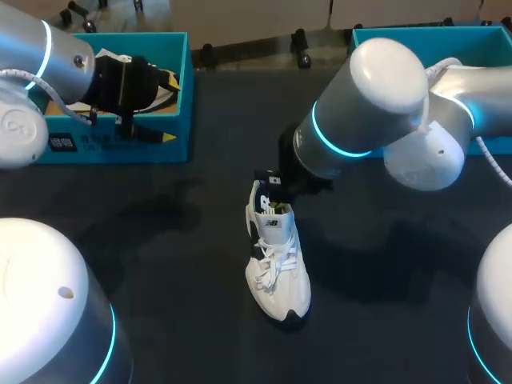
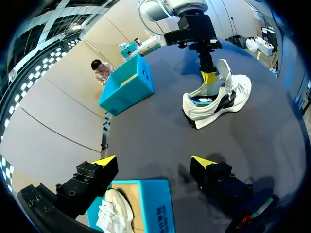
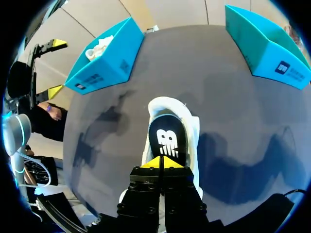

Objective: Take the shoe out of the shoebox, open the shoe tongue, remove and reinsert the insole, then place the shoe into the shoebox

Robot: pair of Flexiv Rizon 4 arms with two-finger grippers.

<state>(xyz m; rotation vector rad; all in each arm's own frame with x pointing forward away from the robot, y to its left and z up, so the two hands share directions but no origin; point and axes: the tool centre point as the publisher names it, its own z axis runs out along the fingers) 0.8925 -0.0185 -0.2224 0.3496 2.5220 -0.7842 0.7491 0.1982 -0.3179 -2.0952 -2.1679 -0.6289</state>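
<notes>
Already we have the shoe out; right gripper is shut above the insole, left gripper gapes wide; reinserting, boxing remain.

White shoe with black accents on a dark grey table. Turquoise shoebox at ten o'clock, another turquoise box at one o'clock.

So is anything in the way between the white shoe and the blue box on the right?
Nothing on the table lies between the shoe and the box. Only the right arm hangs over that stretch.
</notes>
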